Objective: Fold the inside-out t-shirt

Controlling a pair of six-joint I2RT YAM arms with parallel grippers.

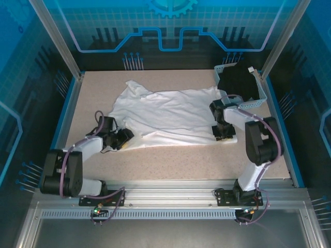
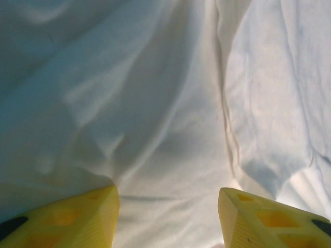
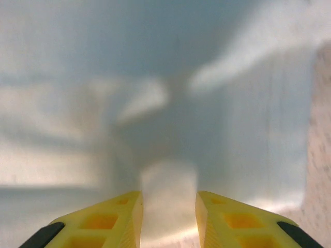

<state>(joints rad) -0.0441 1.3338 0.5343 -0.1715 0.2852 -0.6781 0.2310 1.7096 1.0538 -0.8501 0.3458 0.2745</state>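
The plain white, thin cotton t-shirt lies spread and wrinkled across the centre of the speckled beige table, with the left gripper at its lower-left hem, jaws apart, and the right gripper at its lower-right corner, jaws part open.

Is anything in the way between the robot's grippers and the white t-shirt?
Nothing visible is. The left gripper and the right gripper sit at the near edge of the plain white cotton t-shirt, with cloth right in front of their fingers.
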